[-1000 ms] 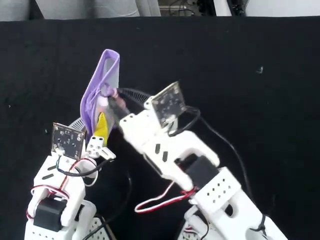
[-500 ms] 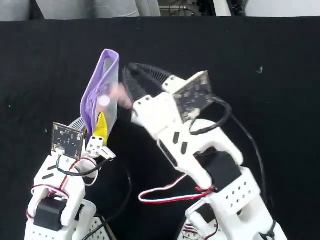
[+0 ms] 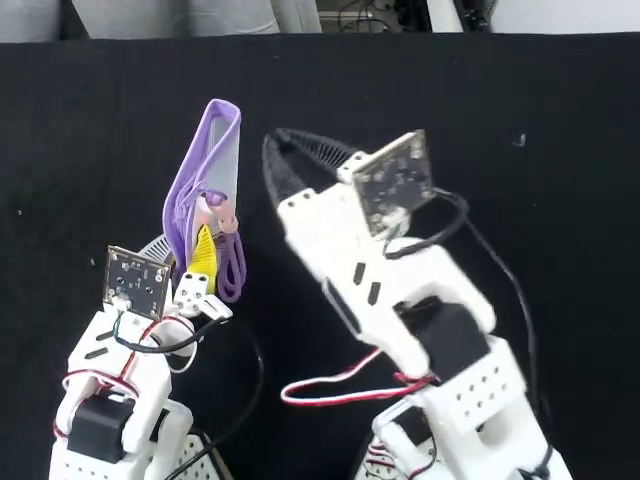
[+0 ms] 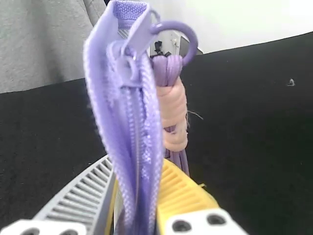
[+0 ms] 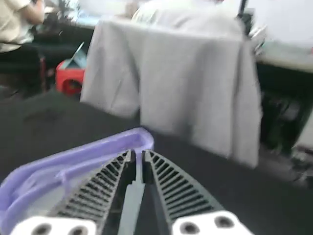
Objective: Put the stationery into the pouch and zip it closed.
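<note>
On the black cloth-covered table (image 3: 520, 100), your two white arms stand side by side at the near edge. The left arm (image 3: 120, 370) holds the work and the right arm (image 3: 400, 300) leans over the middle.

The flat see-through pouch with purple trim stands on end left of centre, off the cloth. Its lower part is pinched in your left gripper (image 3: 185, 245) between a grey jaw and a yellow one.

Your right gripper (image 3: 272, 140), black and ribbed, sits just right of the pouch's top and apart from it. Its jaws are pressed almost together and hold nothing.

From the left wrist, the purple zip teeth (image 4: 139, 161) look meshed only up to the purple slider (image 4: 131, 61), partway along. The round purple pull ring (image 4: 178, 36) hangs beside the slider. A purple cord (image 3: 235, 270) wrapped in a pale pink band (image 4: 173, 117) dangles from the ring down the right side.

No stationery lies on the table. You cannot tell what is in the pouch, though its mouth is still open beyond the slider.

By this reading you are partway through the zipping step. Next, take the ring again with the right jaws and pull along the zip line while the left grip resists. Once the zip is closed, lower the pouch onto the cloth before spreading the left jaws, since it hangs on that single pinch.
</note>
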